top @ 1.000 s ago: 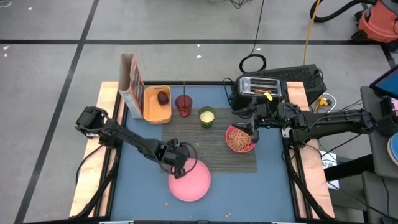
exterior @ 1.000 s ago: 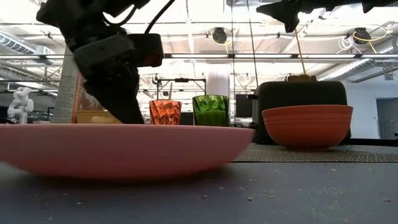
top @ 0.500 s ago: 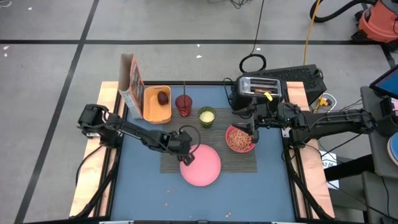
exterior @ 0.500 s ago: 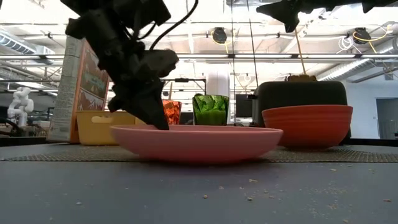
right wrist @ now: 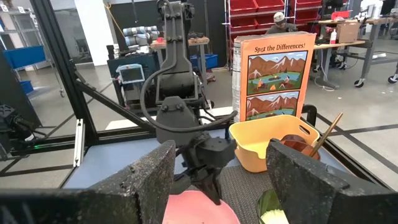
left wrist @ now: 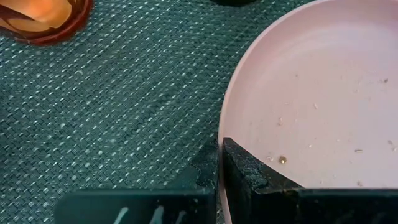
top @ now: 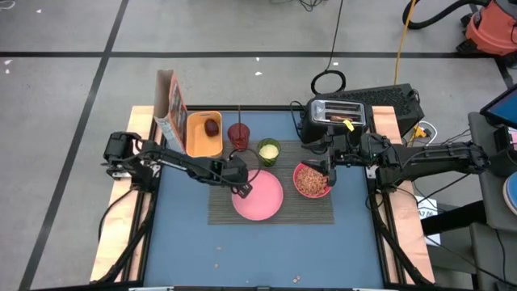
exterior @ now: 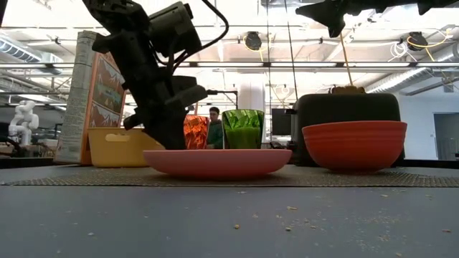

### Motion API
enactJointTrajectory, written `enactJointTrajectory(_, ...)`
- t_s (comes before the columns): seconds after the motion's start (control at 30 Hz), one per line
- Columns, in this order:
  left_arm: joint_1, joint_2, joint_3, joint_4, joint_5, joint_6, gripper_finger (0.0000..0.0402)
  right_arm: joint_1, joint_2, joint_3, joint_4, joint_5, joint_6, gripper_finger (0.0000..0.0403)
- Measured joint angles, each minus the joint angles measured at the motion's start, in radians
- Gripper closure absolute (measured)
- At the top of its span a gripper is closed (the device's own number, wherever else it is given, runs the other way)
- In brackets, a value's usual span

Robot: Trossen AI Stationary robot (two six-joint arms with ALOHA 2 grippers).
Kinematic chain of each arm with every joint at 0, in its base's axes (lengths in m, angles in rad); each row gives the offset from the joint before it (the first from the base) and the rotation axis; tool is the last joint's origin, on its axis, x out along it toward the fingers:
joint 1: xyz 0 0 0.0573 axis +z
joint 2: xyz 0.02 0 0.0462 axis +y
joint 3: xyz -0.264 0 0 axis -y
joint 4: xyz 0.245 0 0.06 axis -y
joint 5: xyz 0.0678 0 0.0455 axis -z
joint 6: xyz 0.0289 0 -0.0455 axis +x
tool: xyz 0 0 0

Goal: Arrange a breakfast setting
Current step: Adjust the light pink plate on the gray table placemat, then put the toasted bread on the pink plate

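From above, the left gripper (top: 241,187) is pinched tight on the left rim of the pink plate (top: 260,196), which lies flat on the dark placemat (top: 311,208), in front of the red tumbler (top: 238,136) and the green cup (top: 268,151). The bowl (top: 311,181) sits just beside the plate on the mat's right part. The right gripper (top: 329,162) hangs over that bowl, fingers spread and holding nothing. A yellow tray (top: 203,136) with the dark-red fruit (top: 212,127) stands at the back left, a cereal box (top: 170,107) beside it, a toaster (top: 338,114) at the back right.

At table level, the plate (exterior: 217,163) rests on the mat (exterior: 373,176), the left gripper (exterior: 171,140) on its far left edge. Tumbler (exterior: 195,132) and cup (exterior: 243,128) stand behind it, the bowl (exterior: 355,144) to the right.

On the left wrist camera, the dark fingers (left wrist: 242,177) clamp the plate's rim (left wrist: 231,112) between them, woven mat (left wrist: 112,112) underneath.

On the right wrist camera, two wide-apart fingers (right wrist: 144,180) frame the left arm (right wrist: 177,93), the plate (right wrist: 199,208) and the cereal box (right wrist: 270,71).
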Motion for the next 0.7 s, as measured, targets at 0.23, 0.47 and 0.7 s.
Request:
enactJointTrajectory(0.23, 0.0, 0.0, 0.0, -0.005, -0.001, 0.004, 0.0378, 0.0, 0.0, 0.0, 0.0, 0.0, -0.003, 0.0161)
enactJointTrajectory(0.47, 0.002, 0.0, 0.0, -0.01, 0.002, 0.042, 0.0351, 0.0, 0.0, 0.0, 0.0, 0.0, -0.003, 0.0161)
enactJointTrajectory(0.7, 0.002, 0.001, 0.0, -0.01, 0.009, 0.039, 0.0288, 0.0, 0.0, 0.0, 0.0, 0.0, -0.003, 0.0161)
